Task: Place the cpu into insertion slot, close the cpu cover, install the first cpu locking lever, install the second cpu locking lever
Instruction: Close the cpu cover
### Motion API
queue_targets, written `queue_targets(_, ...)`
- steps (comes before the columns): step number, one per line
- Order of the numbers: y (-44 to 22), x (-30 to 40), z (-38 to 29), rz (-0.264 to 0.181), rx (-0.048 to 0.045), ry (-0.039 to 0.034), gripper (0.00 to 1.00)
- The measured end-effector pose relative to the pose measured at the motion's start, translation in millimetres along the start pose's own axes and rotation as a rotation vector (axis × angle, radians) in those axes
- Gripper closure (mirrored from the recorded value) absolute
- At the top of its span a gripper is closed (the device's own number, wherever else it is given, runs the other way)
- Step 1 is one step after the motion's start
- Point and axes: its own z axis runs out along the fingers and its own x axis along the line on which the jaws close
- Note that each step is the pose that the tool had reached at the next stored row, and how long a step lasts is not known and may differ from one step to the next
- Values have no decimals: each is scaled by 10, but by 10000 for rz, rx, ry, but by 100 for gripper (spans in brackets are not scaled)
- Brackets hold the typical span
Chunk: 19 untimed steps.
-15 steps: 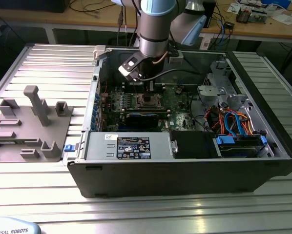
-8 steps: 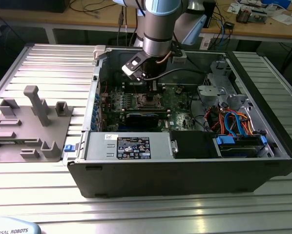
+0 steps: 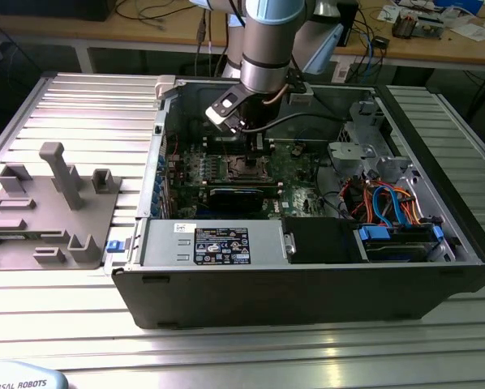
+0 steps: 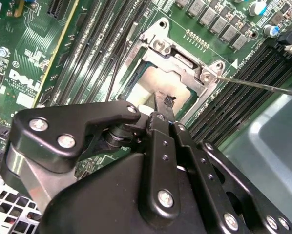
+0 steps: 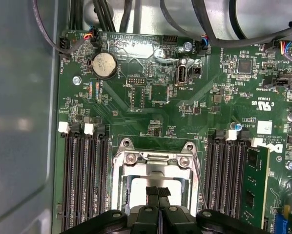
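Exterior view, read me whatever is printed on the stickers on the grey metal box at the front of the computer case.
Black rectangular sticker: print too small to read.
Small white sticker beside it: print too small to read.

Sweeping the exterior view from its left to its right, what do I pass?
Grey plastic fixture tray with upright blocks → small blue plastic tab → dark square silver-rimmed insertion slot → orange and blue cable bundle.
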Motion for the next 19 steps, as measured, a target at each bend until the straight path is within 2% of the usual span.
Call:
queue_targets(7,4,-2,-42,-2,2,-1,89)
queue_targets(16,3,-4,-141,-2,2,0,89)
queue_targets(19,2,-4,-153,-2,2,1,89)
